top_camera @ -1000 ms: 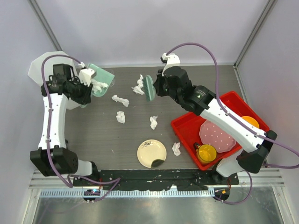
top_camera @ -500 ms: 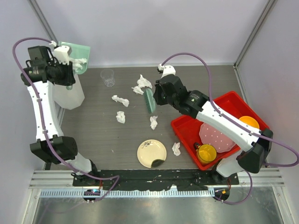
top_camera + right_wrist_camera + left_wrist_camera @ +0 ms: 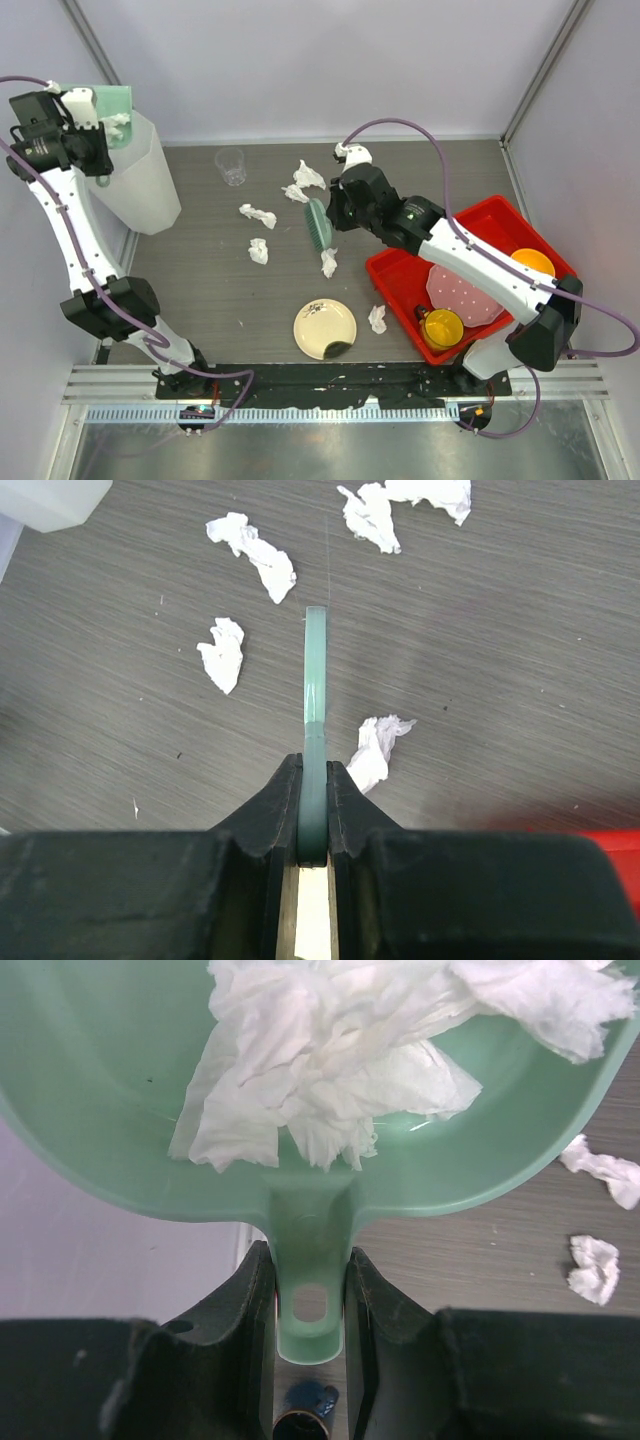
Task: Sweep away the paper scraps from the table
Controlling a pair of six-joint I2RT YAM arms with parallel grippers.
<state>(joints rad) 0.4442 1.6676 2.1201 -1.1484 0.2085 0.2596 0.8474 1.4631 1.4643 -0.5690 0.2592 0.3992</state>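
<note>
Clamps pale green plastic dustpan [image 3: 120, 1090], holding crumpled white paper scraps [image 3: 330, 1070], in left gripper [image 3: 310, 1295]; pinches slim green brush [image 3: 315, 670] in right gripper [image 3: 314, 815] above dark wood-grain table [image 3: 500, 680].

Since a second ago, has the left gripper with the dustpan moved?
Yes. The left gripper, shut on the green dustpan, went left and farther back, away from the clear cup, to over the white bin.

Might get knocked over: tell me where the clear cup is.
Top view: the clear cup stands far-left on the table, between the white bin and paper scraps.
</note>
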